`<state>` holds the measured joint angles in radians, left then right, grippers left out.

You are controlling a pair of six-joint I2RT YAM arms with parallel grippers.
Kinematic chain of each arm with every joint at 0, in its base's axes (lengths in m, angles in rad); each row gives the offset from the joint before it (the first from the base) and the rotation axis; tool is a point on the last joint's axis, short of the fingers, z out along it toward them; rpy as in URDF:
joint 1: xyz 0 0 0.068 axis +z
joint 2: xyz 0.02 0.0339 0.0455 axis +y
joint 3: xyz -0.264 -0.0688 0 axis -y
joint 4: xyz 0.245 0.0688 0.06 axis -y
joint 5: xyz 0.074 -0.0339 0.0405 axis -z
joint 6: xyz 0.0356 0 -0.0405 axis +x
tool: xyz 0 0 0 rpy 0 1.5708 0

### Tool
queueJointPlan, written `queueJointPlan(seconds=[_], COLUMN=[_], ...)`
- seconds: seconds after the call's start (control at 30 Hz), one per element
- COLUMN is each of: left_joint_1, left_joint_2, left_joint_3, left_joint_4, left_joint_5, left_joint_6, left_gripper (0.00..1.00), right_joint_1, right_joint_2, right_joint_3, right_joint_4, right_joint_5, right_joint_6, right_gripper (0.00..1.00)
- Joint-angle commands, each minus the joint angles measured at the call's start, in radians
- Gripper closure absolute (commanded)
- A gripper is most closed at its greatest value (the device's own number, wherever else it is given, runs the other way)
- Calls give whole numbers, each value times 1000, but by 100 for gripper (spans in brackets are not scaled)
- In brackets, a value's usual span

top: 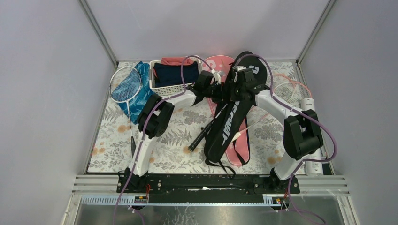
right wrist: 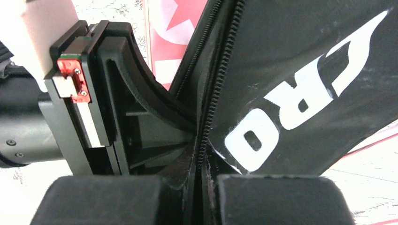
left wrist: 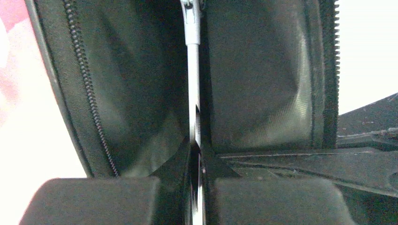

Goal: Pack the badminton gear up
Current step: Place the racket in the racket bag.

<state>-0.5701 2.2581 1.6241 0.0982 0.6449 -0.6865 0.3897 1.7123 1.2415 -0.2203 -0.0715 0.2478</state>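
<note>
The black "CROSSWAY" bag [top: 230, 126] is lifted at its wide end over the pink bag [top: 238, 146]. A black racket handle [top: 199, 137] sticks out of its left side. My left gripper [top: 218, 89] is shut on the racket's thin silver shaft in the bag's open mouth [left wrist: 263, 84]. My right gripper [top: 233, 87] is shut on the bag's zip edge [right wrist: 209, 117] beside the white lettering [right wrist: 300, 93]. A white-framed racket [top: 126, 84] lies far left, another racket [top: 291, 90] far right. The white shuttlecock tube [top: 310, 105] lies at the right edge, partly hidden by the arm.
A white slatted basket [top: 165, 89] with navy and red clothes stands at the back, left of the bags. A blue cloth [top: 139, 101] lies under the left racket. The floral mat [top: 178, 140] ends at walls on three sides. The left gripper's body [right wrist: 80, 108] is close beside my right fingers.
</note>
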Motion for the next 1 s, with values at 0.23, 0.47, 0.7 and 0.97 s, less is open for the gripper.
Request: queueJointPlan(seconds=[0.23, 0.47, 0.7, 0.97], left_joint_1=[-24, -24, -24, -65], left_joint_2=[-155, -310, -425, -452], left_joint_3=[-105, -234, -354, -523], left_joint_4=[159, -52, -258, -168], left_joint_5=[192, 199, 134, 186], left_joint_6=[-22, 244, 461, 430], left_gripper=[56, 24, 15, 12], right_joint_1=[7, -21, -44, -49], right_joint_2=[-100, -129, -118, -107], right_joint_3=[-41, -95, -98, -73], right_joint_4=[47, 80, 84, 110], right_joint_5=[15, 27, -5, 13], right_joint_6=[-132, -191, -181, -127], right_gripper=[100, 100, 100, 100])
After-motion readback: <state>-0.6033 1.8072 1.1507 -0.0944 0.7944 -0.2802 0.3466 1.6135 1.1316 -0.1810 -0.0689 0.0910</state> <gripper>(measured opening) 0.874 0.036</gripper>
